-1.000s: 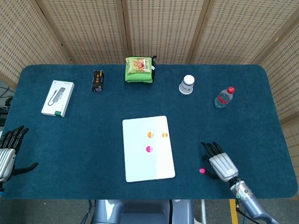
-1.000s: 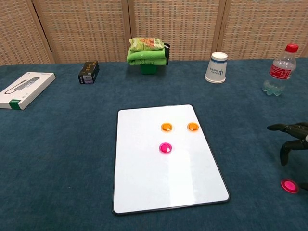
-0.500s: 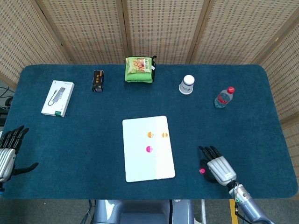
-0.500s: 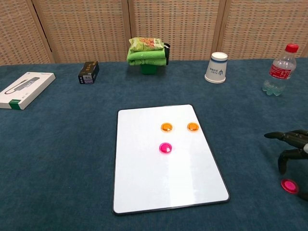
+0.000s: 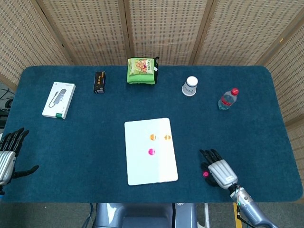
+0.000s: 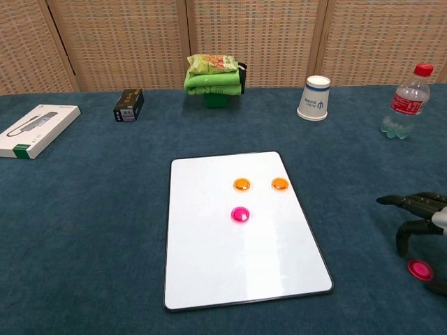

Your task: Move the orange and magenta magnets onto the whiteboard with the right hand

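Note:
The whiteboard lies flat at the table's middle. On it sit two orange magnets and one magenta magnet; the head view shows them at the orange pair and the magenta one. A second magenta magnet lies on the cloth right of the board. My right hand hovers over it with fingers spread, holding nothing. My left hand is open at the left edge.
Along the back stand a white box, a small black box, a green snack bag on a green pack, a paper cup and a water bottle. The table's front edge is close behind the right hand.
My right hand has drifted slightly left and toward the front edge, staying over the loose magenta magnet. The magnets and the left hand have not moved.

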`<state>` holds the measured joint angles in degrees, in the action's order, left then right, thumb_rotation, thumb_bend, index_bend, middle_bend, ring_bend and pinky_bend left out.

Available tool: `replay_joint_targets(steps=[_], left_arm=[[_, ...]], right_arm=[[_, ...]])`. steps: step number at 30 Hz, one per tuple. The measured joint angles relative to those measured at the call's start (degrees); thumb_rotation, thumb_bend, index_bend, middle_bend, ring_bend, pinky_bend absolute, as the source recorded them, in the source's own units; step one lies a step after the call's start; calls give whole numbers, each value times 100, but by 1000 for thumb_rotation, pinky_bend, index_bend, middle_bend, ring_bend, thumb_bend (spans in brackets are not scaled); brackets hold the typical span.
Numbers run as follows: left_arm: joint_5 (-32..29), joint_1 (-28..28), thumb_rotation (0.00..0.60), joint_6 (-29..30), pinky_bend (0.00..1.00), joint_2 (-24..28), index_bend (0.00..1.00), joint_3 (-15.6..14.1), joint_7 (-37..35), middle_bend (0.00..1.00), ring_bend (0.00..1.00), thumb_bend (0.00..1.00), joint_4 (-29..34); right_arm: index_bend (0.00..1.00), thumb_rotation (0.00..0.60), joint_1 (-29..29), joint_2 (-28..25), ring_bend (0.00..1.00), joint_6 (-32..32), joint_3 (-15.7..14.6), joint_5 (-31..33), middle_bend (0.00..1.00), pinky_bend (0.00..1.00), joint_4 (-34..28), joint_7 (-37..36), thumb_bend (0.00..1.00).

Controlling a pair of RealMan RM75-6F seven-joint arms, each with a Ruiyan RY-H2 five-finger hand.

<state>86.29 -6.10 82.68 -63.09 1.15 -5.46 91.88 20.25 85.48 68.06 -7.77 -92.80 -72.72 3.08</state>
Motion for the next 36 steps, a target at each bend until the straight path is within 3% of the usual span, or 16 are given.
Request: replay_joint_targets(steps=[5, 11, 14, 26, 31, 36], left_arm=[[-1, 2, 600, 1, 0, -1, 0, -1, 3, 0, 0, 0, 0], [-7, 1, 600, -4, 0, -3, 0, 1, 14, 0, 0, 0, 5], [-5, 1, 600, -1, 0, -2, 0, 1, 17, 0, 0, 0, 6], [-3, 1, 600, -5, 0, 0, 0, -1, 11, 0, 0, 0, 3], [-10, 0, 600, -8, 0, -2, 0, 1, 36, 0, 0, 0, 16], [-25, 0, 600, -17, 0, -4, 0, 4, 27, 0, 0, 0, 11]], right_arm=[[402, 600, -7, 19, 0, -60, 23, 20, 0, 0, 53, -20, 339], [548, 600, -21, 30, 0, -87, 28, -8, 0, 0, 86, -64, 358], [575, 600, -27, 33, 0, -78, 31, -29, 0, 0, 85, -79, 363], [583, 600, 32, -74, 0, -53, 126, -80, 0, 0, -110, -116, 363], [583, 600, 457, -300, 0, -333, 472, -35, 0, 0, -671, -65, 363], [583, 600, 1094, -431, 0, -1099, 1020, 334, 0, 0, -1225, 298, 364]])
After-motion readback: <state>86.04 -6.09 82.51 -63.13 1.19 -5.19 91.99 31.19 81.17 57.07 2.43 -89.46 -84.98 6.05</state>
